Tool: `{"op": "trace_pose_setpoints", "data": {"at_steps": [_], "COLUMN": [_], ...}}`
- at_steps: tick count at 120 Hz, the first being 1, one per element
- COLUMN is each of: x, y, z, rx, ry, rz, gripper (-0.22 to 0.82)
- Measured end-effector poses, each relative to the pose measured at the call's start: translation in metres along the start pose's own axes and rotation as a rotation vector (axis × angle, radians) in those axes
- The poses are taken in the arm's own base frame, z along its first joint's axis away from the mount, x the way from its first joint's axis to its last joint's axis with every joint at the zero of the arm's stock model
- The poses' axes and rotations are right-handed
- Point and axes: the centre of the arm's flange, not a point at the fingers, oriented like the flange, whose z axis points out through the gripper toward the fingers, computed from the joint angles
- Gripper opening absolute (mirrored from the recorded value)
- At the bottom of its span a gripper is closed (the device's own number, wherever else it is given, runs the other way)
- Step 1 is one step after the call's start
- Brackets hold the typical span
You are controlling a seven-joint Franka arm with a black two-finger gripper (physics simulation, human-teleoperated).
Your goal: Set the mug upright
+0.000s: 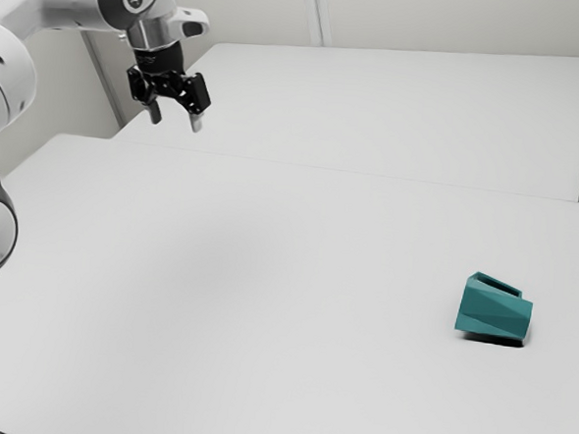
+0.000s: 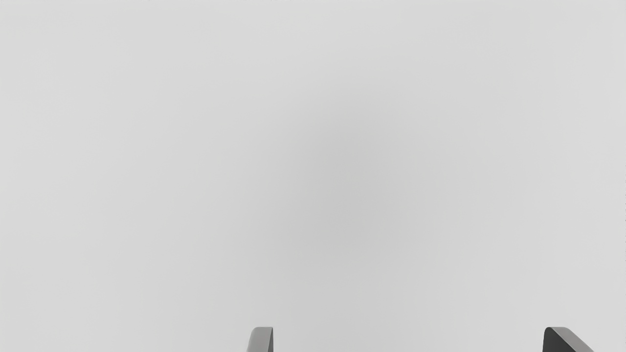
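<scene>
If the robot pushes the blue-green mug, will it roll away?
Probably not far. The mug lies on its side and its wall has flat-looking facets, so it may rock or slide more than roll. Its handle sticks out, which would likely stop a full turn. It's probably stiff too, as its edges look crisp.

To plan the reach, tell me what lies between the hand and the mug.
The exterior view shows a bare stretch of white table between the open hand, raised at that view's left, and the mug on its side.

A white table (image 1: 260, 373) with another white surface (image 1: 404, 116) beyond.
</scene>
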Motion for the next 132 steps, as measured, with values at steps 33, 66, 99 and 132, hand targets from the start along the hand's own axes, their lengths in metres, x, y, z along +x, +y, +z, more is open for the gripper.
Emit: {"op": "trace_pose_setpoints", "data": {"at_steps": [33,66,99,132], "x": [-0.008,-0.053,-0.054,-0.04], "y": [0.032,0.128,0.199,0.258], "z": [0.008,0.116,0.18,0.229], "rx": [-0.089,-0.409,-0.701,-0.795], "ry": [0.0,-0.046,0.004,0.05], "rz": [0.038,0.046,0.01,0.05], "gripper": [0.6,0.6,0.6,0.6]}}
